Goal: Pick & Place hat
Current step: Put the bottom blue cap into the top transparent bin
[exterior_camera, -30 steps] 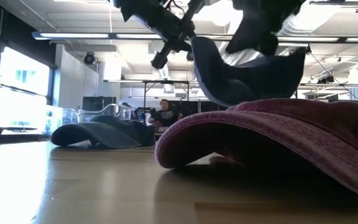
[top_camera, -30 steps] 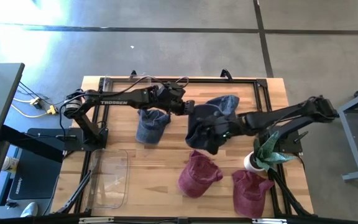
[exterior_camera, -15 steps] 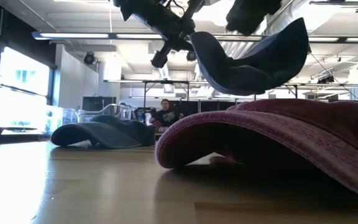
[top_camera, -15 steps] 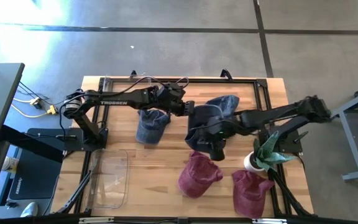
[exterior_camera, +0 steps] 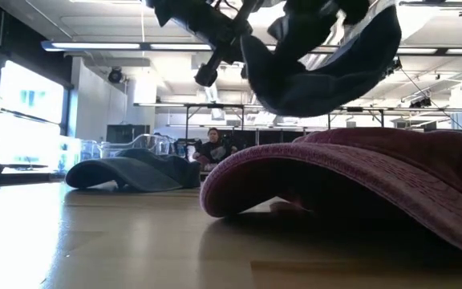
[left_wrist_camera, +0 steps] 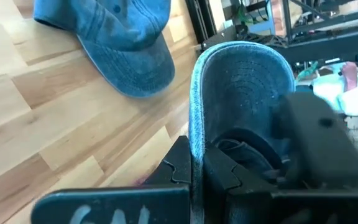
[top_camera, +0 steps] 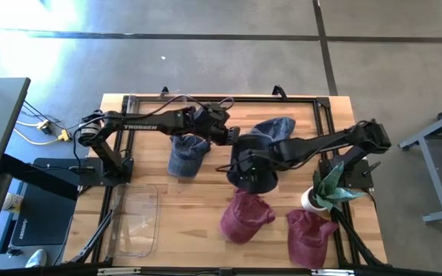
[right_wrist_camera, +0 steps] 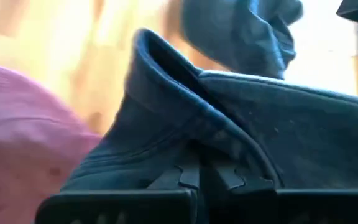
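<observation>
Hat (top_camera: 252, 162), dark blue, hangs above the middle of the table (top_camera: 198, 207) in the high view, gripped from both sides: the left gripper (top_camera: 231, 136) on its brim, the right gripper (top_camera: 253, 163) on its crown. In the low view it floats clear above a maroon cap (exterior_camera: 351, 181). The left wrist view shows the fingers clamped on the brim edge. The right wrist view shows the fingers pinching dark fabric. This looks like mid-carry; next likely calls for one gripper letting go before the hat is set down.
</observation>
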